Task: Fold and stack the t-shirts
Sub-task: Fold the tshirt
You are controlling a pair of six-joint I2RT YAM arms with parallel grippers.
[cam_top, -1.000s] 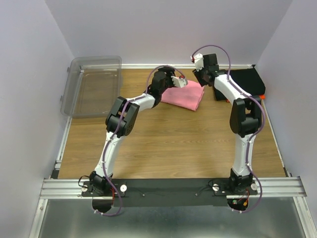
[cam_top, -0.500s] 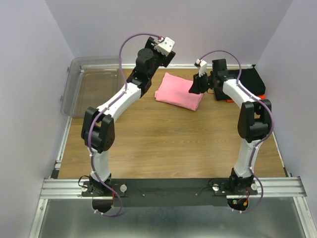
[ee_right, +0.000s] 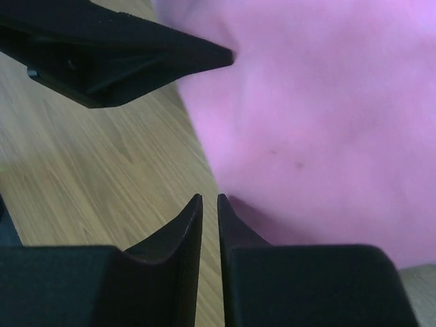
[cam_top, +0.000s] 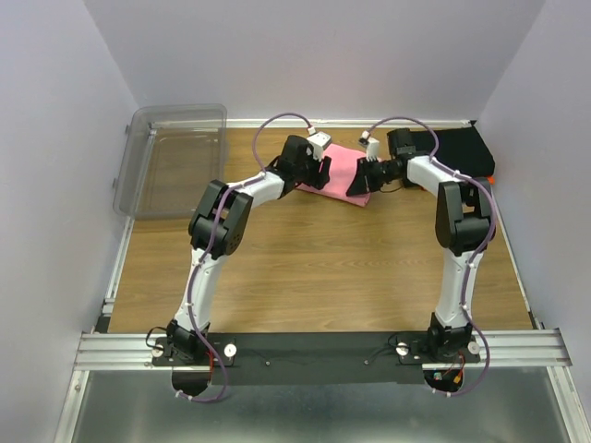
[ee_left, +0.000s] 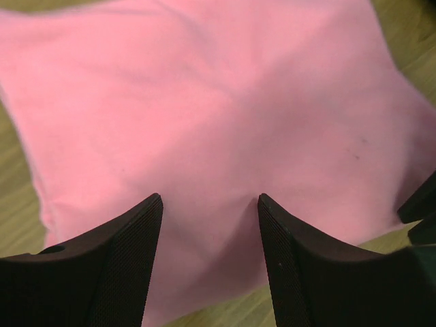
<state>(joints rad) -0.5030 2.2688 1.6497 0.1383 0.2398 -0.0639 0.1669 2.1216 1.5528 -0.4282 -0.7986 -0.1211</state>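
Top external shows the folded pink shirt (cam_top: 342, 164) lying right of the bin (cam_top: 175, 111), with the black shirt (cam_top: 462, 148) farther right again. The left gripper (ee_left: 208, 199) is spread wide, tips down on the pink cloth; the right gripper (ee_right: 210, 197) is nearly pressed together at the shirt's edge, and whether it pinches cloth cannot be told. The shirt looks light, soft and floppy, so gripping opposite edges through all layers seems best.

A robotics lab bench: plain walls (cam_top: 323, 55) box in a wooden table (cam_top: 323, 268) with aluminium rails (cam_top: 517, 343).
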